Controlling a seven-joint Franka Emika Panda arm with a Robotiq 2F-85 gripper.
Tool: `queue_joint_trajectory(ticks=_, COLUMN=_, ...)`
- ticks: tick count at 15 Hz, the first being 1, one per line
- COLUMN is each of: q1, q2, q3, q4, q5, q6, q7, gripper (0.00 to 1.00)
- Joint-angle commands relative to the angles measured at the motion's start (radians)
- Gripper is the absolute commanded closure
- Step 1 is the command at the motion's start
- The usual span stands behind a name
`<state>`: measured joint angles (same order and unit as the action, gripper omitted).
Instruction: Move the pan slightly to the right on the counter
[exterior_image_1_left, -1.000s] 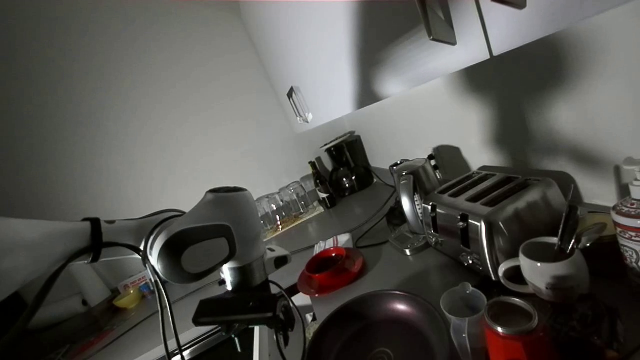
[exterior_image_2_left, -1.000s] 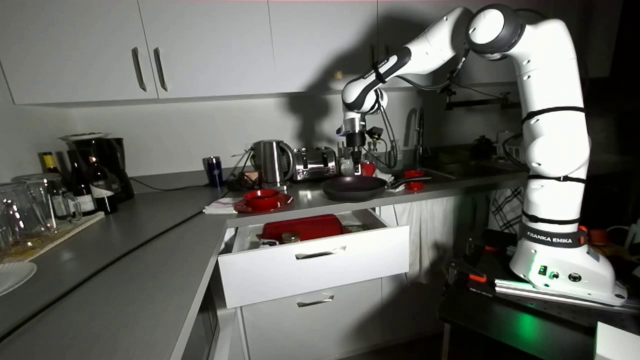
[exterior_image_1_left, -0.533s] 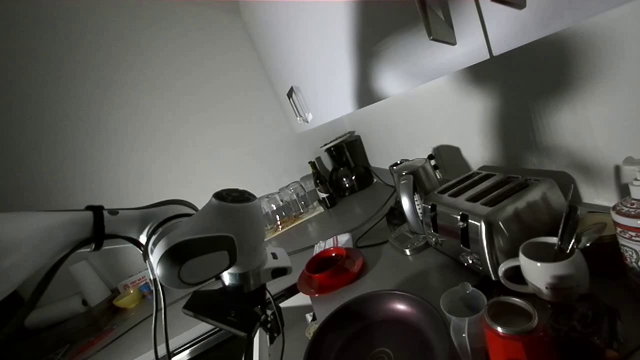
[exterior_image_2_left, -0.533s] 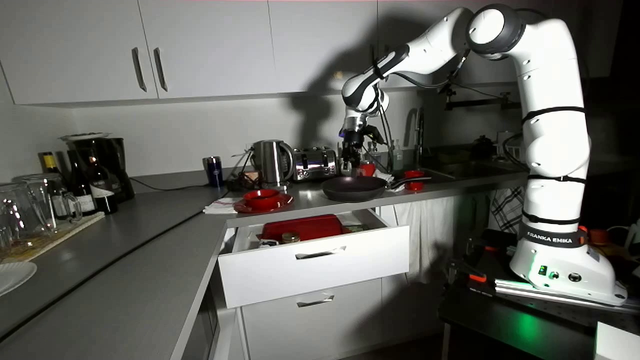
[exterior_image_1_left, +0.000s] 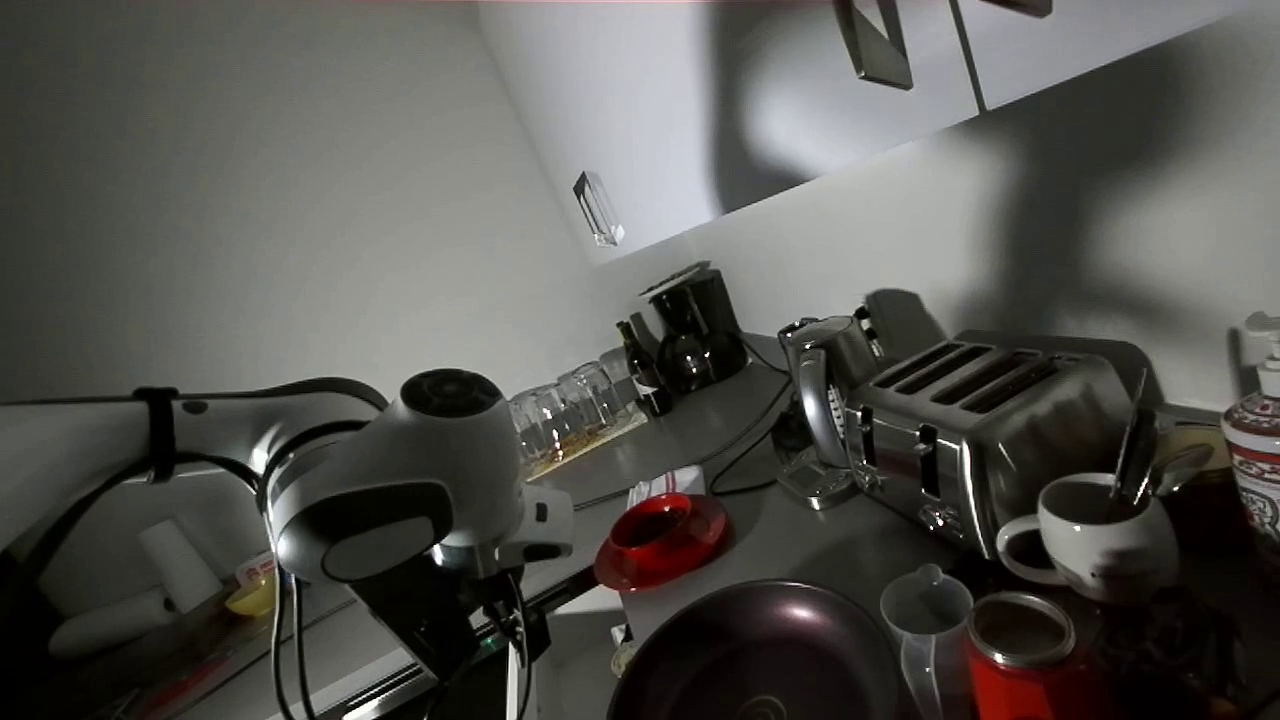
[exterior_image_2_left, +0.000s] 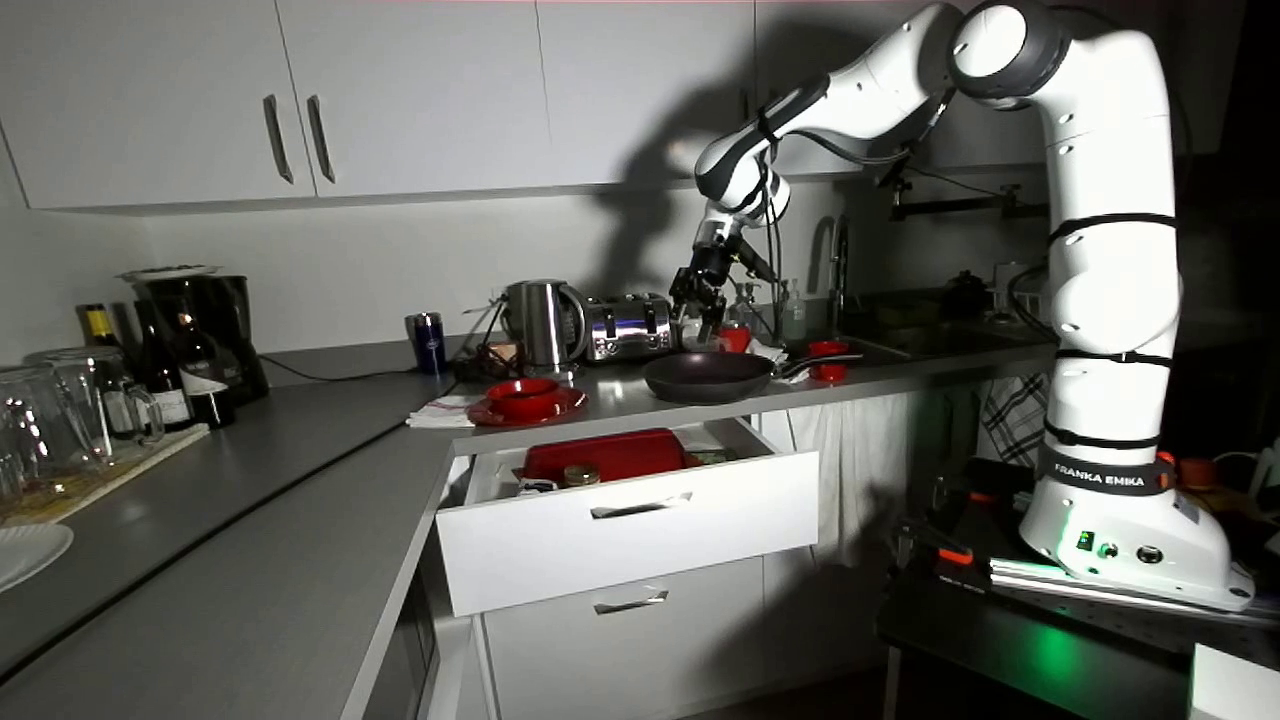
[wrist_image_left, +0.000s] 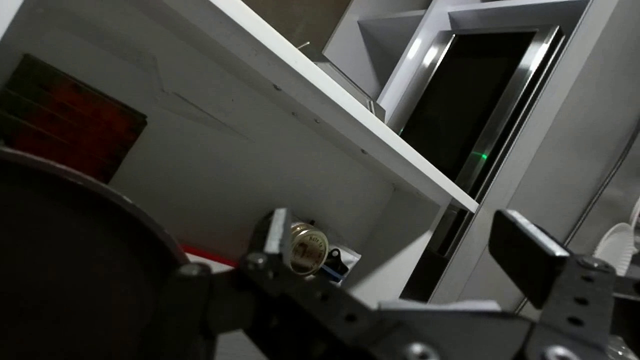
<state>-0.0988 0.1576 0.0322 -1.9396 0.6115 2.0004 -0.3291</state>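
Note:
The pan (exterior_image_2_left: 710, 375) is dark, round and shallow. It lies flat on the grey counter (exterior_image_2_left: 240, 540), with its handle to the right in that exterior view. It also shows in an exterior view (exterior_image_1_left: 770, 650), cut off by the bottom edge. In the wrist view the pan (wrist_image_left: 75, 250) fills the lower left, beside one finger. My gripper (exterior_image_2_left: 694, 305) is above and in front of the pan, tilted, with its fingers apart. In the wrist view the gripper (wrist_image_left: 402, 245) is wide open with nothing between its fingers. Whether a finger touches the pan I cannot tell.
An open drawer (exterior_image_2_left: 630, 535) juts out below the counter, with a red item and a jar (wrist_image_left: 309, 250) inside. A red bowl on a plate (exterior_image_2_left: 525, 400), a kettle (exterior_image_2_left: 540, 325), a toaster (exterior_image_2_left: 630, 328) and red cups (exterior_image_2_left: 828, 362) stand near the pan.
My gripper has turned and tilted from pointing straight down, its fingers now spread in view. The arm has shifted slightly. The pan has not moved.

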Motion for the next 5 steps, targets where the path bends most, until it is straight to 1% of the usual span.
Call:
queue_joint_trajectory(ticks=1, q1=0.011, q2=-0.007, q3=-0.014, q4=-0.003, q5=0.007, q6=-0.003, q7=0.009, gripper=0.00)
queue_joint_trajectory(ticks=5, q1=0.013, q2=-0.021, q3=-0.016, q4=-0.016, q5=0.013, q6=-0.003, q7=0.020, gripper=0.00)
